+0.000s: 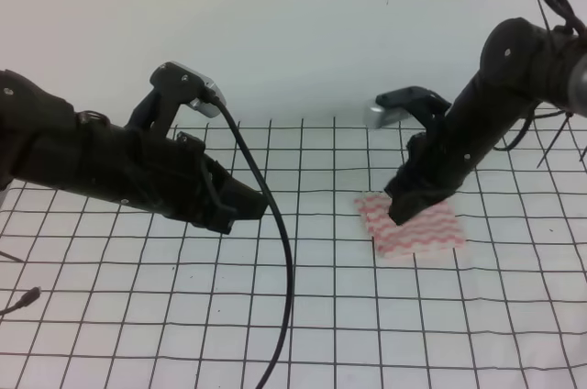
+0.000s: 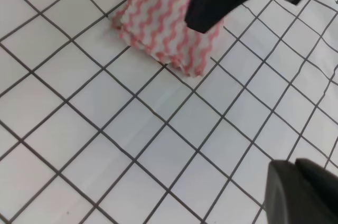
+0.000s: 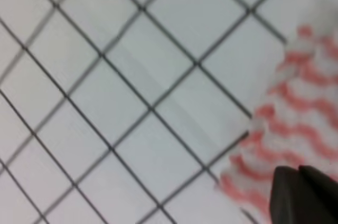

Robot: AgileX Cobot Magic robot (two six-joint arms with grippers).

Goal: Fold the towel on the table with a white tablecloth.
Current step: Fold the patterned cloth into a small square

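the right end effector (image 1: 404,208) hides part of the towel (image 1: 431,231); its jaw gap is unreadable, wrist view blurred.

Even, bright, diffuse light in all views, soft faint shadow under the towel (image 1: 411,227), white tablecloth (image 1: 183,316) slightly overexposed, right wrist view blurred and out of focus, left wrist view sharper, dark arms without detail.

No legible text or labels anywhere

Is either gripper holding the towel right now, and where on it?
Left gripper holds nothing. Right gripper is down on the towel near its left-middle; whether it grips cannot be told.
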